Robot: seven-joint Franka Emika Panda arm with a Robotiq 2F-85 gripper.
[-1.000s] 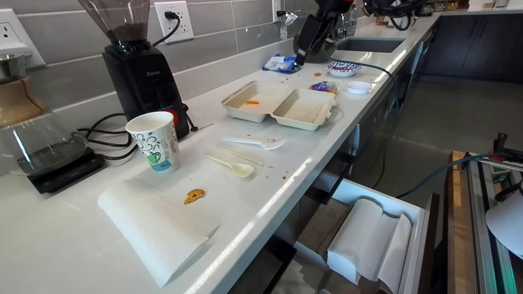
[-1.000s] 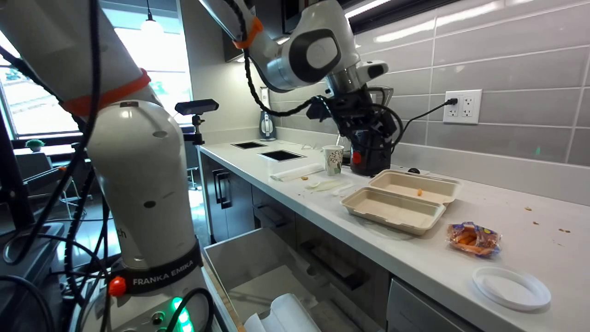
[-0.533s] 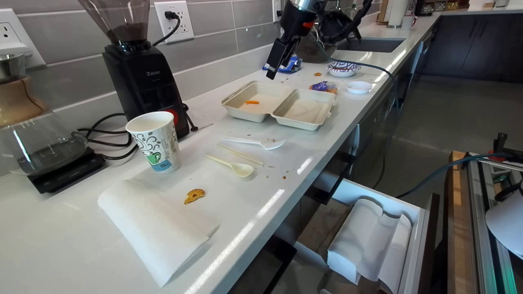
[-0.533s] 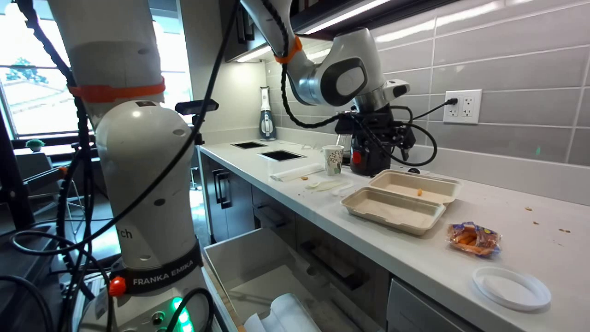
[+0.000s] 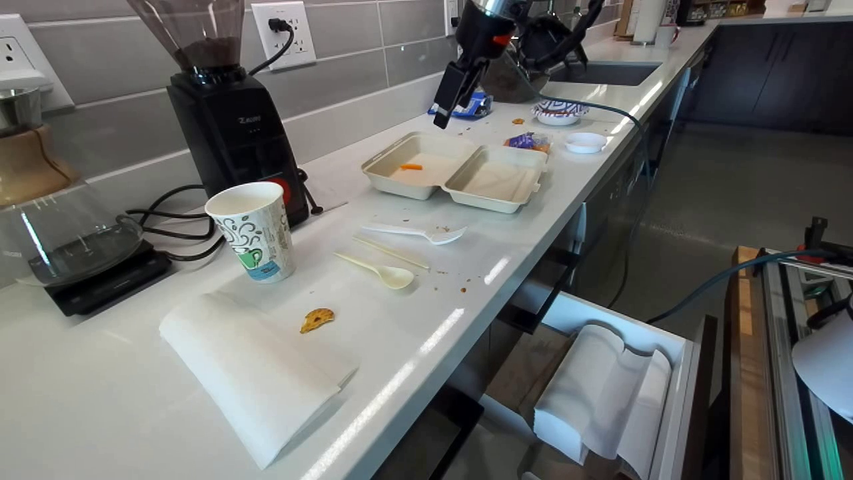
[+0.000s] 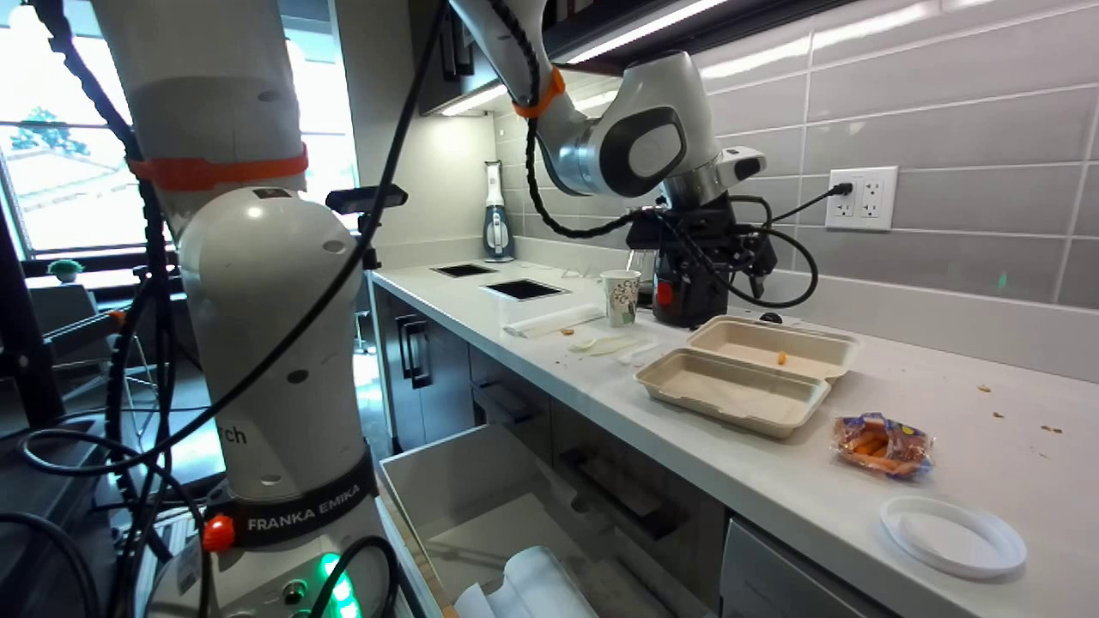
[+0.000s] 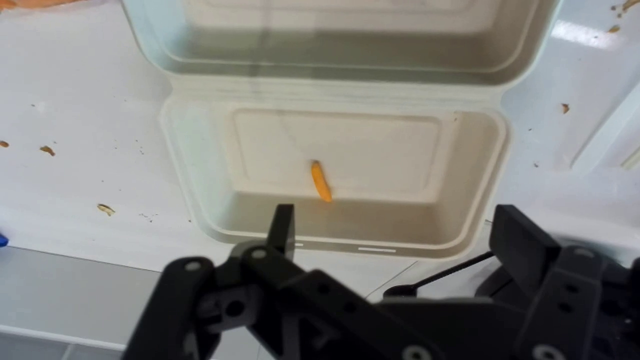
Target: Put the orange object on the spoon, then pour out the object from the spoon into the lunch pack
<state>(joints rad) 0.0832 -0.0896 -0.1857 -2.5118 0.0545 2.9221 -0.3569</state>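
The white counter (image 5: 400,343) runs along a tiled wall (image 6: 944,120), and below it I see one drawer (image 6: 468,481) pulled out with a white paper roll (image 6: 541,584) lying inside. One black grinder (image 5: 233,133) stands up there with something dark in its clear hopper (image 5: 200,27). The gripper (image 7: 395,215) hangs by the lunch pack (image 7: 325,92), its two fingers well apart; the pack itself lies open, two shallow halves joined at the hinge. One glass carafe (image 5: 86,220) sits beside the grinder, though I can't make out what it holds. A single paper cup (image 5: 252,233) stands upright, its inner bottom hidden from me. One clear bag (image 6: 903,439) near the pack holds orange pieces (image 6: 867,446) too jumbled to count, and near it is one round white dish (image 6: 1006,549). Three slim things lie on the counter: one spoon (image 5: 392,276), one pale stick (image 5: 392,253), one white utensil (image 5: 414,232). Smallest are the scattered brown scraps (image 5: 317,320) and the one orange object (image 7: 321,181), which lies in the lunch pack's half nearer the wall.
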